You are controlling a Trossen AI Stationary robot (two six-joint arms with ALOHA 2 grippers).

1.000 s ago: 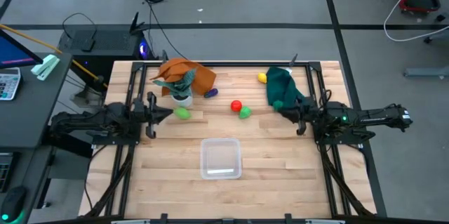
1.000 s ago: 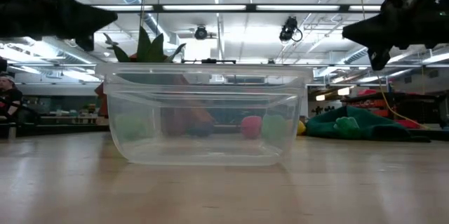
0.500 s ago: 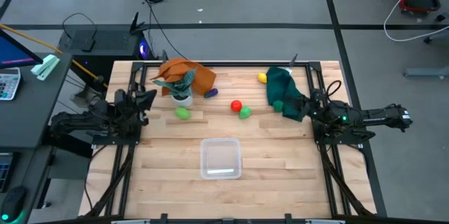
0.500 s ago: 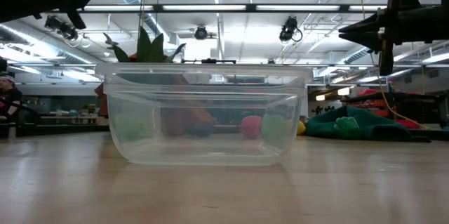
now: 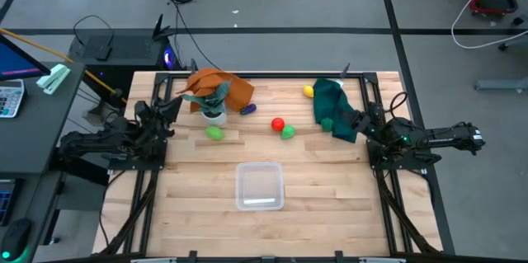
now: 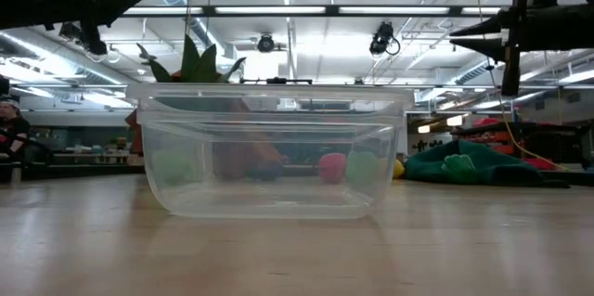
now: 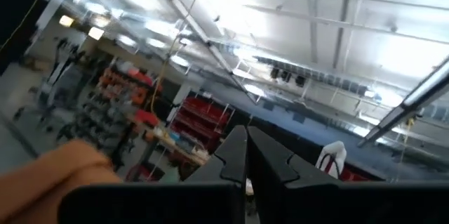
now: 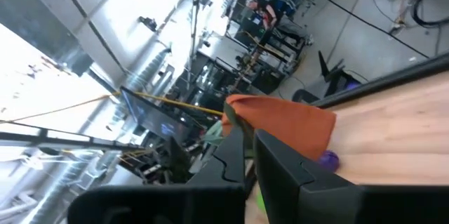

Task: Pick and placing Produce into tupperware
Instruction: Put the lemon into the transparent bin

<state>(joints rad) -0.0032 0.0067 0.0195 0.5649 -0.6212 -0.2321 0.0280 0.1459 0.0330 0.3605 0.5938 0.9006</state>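
Pre-grasp stage: nothing being held, tupperware empty. Left gripper fingers together; right gripper also together. Next: reach needed twd green produce.

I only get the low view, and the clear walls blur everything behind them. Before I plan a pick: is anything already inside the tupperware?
Observer: No. From above, the tupperware holds nothing; the produce lies on the wood beyond it.
Operator: Which piece is nearest the left pincer?
Observer: The green piece next to the white plant pot. The left pincer is at the table's left edge, fingers together in its wrist view.
Operator: And the right pincer?
Observer: The right pincer is over the edge of the dark green cloth; the yellow piece lies beside that cloth.
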